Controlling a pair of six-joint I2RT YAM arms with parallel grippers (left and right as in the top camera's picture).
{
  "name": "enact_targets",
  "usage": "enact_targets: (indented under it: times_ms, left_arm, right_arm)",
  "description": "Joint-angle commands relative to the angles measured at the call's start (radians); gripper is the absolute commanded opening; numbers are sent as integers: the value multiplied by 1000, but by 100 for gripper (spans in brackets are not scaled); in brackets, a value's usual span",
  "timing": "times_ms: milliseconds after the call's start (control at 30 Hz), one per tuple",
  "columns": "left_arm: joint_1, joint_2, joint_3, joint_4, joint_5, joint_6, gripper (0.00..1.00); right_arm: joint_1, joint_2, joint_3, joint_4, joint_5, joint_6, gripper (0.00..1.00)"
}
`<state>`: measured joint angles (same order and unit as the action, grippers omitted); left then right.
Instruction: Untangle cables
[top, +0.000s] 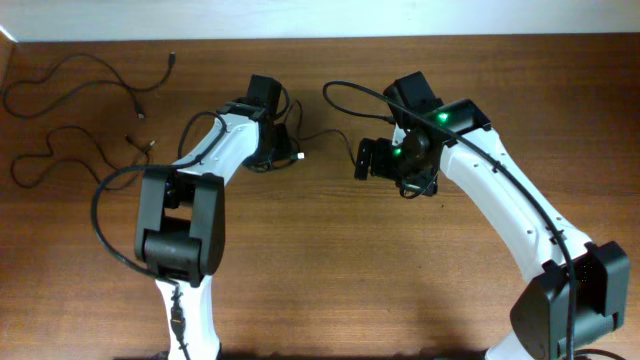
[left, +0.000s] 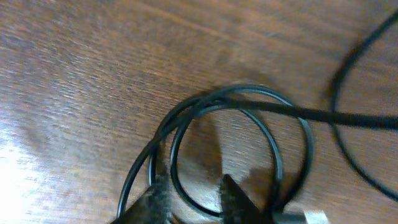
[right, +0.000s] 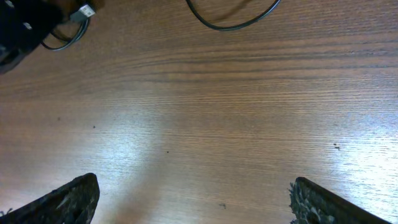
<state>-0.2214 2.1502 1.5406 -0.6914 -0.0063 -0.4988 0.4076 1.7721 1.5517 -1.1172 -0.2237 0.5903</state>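
Black cable (left: 249, 88) lies coiled on the tabletop (left: 74, 74). The left claw (left: 193, 185) straddles one strand, jaws apart (right claw (right: 194, 202) gapes empty nearby). I'd close low, then lift gently.

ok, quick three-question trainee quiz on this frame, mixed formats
1. True or false: the right end effector is shut on a cord.
2. How many thin black cords lie spread out separately at the brown wooden table's far left? A) one B) two C) four
3. Fill in: the left end effector is over a coiled thin black cord with a ___ plug.
Key: 1 false, open over bare wood; 2 B; 3 silver.
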Motion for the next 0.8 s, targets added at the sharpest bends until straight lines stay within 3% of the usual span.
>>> enact_targets:
  times_ms: [0, 33, 67, 200, 367, 500, 600, 767]
  left_arm:
    - [5, 43, -3, 6, -17, -13, 16]
    - [5, 43, -1, 14, -16, -12, 4]
    - [5, 43, 2, 14, -16, -12, 0]
    - [4, -10, 87, -3, 163, 165, 0]
    - [3, -249, 123, -10, 383, 209, 0]
    - [-8, -420, 123, -95, 399, 209, 0]
    - [-17, -446, 123, -134, 469, 209, 0]
    - [-64, -443, 122, -225, 365, 225, 0]
  right_arm:
    - [5, 2, -9, 0, -5, -6, 98]
    - [5, 2, -9, 0, -5, -6, 98]
    - [5, 2, -9, 0, -5, -6, 98]
    - [5, 2, -9, -1, -5, -6, 98]
    - [5, 2, -9, -1, -6, -6, 98]
    - [5, 2, -9, 16, -78, -7, 98]
    - [5, 2, -9, 41, -157, -10, 98]
    - [3, 2, -9, 133, -293, -25, 98]
